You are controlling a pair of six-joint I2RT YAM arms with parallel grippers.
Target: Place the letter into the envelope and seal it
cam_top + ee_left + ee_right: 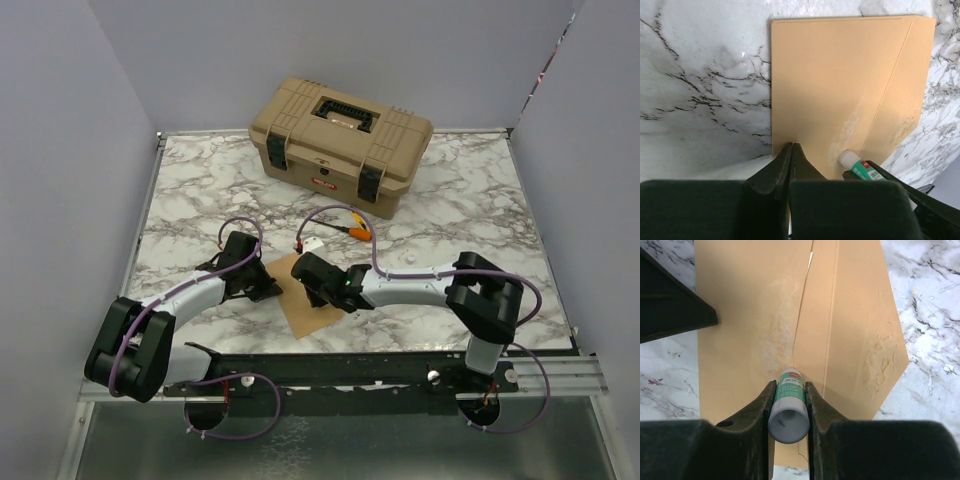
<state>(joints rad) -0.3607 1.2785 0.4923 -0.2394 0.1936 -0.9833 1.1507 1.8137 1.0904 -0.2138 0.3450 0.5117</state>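
Observation:
The brown kraft envelope [300, 316] lies flat on the marble table, its pointed flap [862, 340] open to one side. My left gripper [270, 288] is shut and empty, its closed tips [791, 146] resting on the envelope's [840, 75] left edge. My right gripper [320, 294] is shut on a green-and-white glue stick [790, 400]. The stick's tip touches the envelope [750, 305] near the flap crease, and it also shows in the left wrist view [860, 168]. Pale smears mark the paper by the crease and on the flap. The letter is not in view.
A tan toolbox [340, 145] with black latches stands at the back of the table. A small white object [313, 243], an orange-handled screwdriver and a yellow tool lie just behind the grippers. Grey walls close the left, right and back sides.

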